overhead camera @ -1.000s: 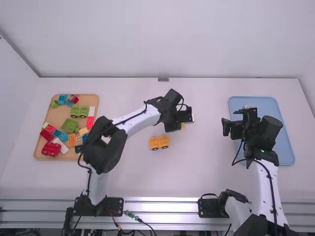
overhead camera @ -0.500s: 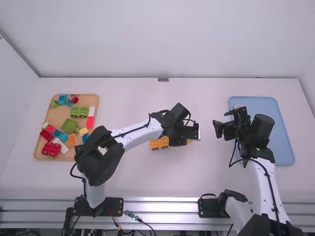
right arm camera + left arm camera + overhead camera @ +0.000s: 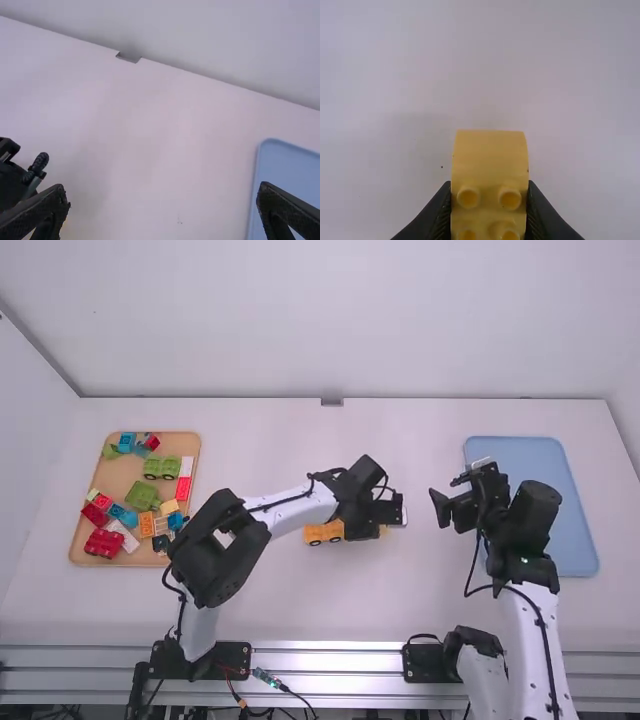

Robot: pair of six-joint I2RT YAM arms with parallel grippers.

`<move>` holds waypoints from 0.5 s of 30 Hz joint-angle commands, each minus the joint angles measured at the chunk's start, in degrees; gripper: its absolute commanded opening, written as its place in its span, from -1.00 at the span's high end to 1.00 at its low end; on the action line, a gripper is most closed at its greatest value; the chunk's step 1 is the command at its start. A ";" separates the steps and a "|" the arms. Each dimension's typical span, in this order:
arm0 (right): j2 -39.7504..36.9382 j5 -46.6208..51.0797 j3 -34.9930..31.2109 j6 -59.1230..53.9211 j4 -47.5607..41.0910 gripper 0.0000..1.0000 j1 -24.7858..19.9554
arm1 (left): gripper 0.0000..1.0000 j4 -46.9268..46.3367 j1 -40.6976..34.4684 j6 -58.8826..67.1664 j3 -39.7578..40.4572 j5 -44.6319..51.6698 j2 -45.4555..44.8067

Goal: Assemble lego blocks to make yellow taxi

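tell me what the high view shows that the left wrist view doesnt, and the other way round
High view: the wooden tray, the lego blocks in it, the blue tray, the wheeled orange base and the right arm.
Left wrist view: round studs on the yellow block.
Both: the left gripper, that yellow block and the white table.

Looks like a robotics lab tbh: left arm (image 3: 213, 550) and right arm (image 3: 527, 640) mounted by a metal rail (image 3: 330, 660), cables (image 3: 270, 679) trailing over it, plain white desk (image 3: 400, 590), pale walls (image 3: 350, 320) at the back and side.
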 commanded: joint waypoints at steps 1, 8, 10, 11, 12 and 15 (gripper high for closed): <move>-1.41 -1.40 -2.93 -0.52 1.84 -0.98 0.11 | 0.97 0.73 0.44 -0.61 -0.08 0.38 1.83; -5.06 -1.36 -5.75 -0.57 3.67 -0.98 0.09 | 0.96 1.27 0.70 -1.51 0.33 -2.44 3.84; -5.67 -1.01 -5.75 -0.48 3.48 -0.98 -0.02 | 0.97 1.53 0.70 -1.68 0.33 -2.52 3.84; -6.02 0.07 -5.75 0.57 3.48 -0.99 0.00 | 0.97 1.56 0.68 -1.73 0.31 -2.35 3.84; -6.22 0.85 -5.75 1.29 3.48 -0.98 0.00 | 0.97 1.58 0.70 -1.70 0.20 -2.04 3.95; -6.26 1.38 -5.75 1.55 3.48 -0.98 0.00 | 0.97 2.41 0.68 -1.79 0.16 -2.22 5.57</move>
